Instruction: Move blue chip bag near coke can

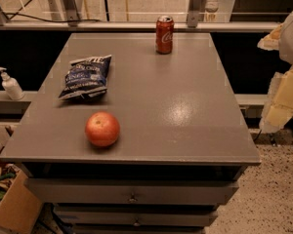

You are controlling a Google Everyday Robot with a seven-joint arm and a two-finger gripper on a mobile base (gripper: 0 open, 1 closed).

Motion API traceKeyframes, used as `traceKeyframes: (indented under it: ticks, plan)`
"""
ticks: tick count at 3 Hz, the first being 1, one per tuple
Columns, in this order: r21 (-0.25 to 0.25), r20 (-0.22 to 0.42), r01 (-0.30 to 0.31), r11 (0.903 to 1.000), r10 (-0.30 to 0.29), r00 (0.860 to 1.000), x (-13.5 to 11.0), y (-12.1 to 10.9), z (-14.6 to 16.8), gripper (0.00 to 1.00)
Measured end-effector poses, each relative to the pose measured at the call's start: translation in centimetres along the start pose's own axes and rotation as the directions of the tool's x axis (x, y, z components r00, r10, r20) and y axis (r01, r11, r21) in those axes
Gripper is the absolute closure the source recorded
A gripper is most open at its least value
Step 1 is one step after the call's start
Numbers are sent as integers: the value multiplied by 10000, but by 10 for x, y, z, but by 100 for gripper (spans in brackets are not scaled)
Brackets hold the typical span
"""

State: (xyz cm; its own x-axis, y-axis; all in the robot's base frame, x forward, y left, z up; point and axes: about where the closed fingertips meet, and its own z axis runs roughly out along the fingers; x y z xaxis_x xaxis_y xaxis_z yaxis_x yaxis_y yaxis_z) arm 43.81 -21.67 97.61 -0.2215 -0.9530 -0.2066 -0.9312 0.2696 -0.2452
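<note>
Where the bench (185, 106) top ends on the right, the pincer (285, 99) hangs out past that edge at about mid-depth, off the surface and touching nothing. Whether it is apart or together: wide apart.

Edges and room:
- Blue chip bag (86, 77): lying flat on the left half of the top, close to the left edge, lettered face up.
- Coke can (164, 34): upright at the far edge, slightly right of centre, well apart from the bag.
- Apple (102, 129): near the front edge, left of centre, just in front of the bag, not touching it.
- Open grey surface runs diagonally from the bag to the can. The right half of the top is open from the front edge back to the can (widest free stretch on the bench).

Containers:
- Drawers (132, 194) under the top: two fronts with small knobs, both shut, contents hidden.
- Cardboard box (14, 208) on the floor at lower left. Something greenish shows inside it, possibly cable or packing.
- White pump bottle (10, 84): upright on a ledge left of the bench, lower than the top.

Surface and room: matte grey top with a dull glare right of centre. Speckled floor (278, 194) at lower right. A metal rail (112, 27) runs just behind the far edge.
</note>
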Motion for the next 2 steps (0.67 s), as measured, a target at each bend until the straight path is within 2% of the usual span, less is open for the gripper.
traceKeyframes:
  ticks: [2]
  plan:
    - [2, 1, 0, 10000, 0, 10000, 0, 0, 0, 0]
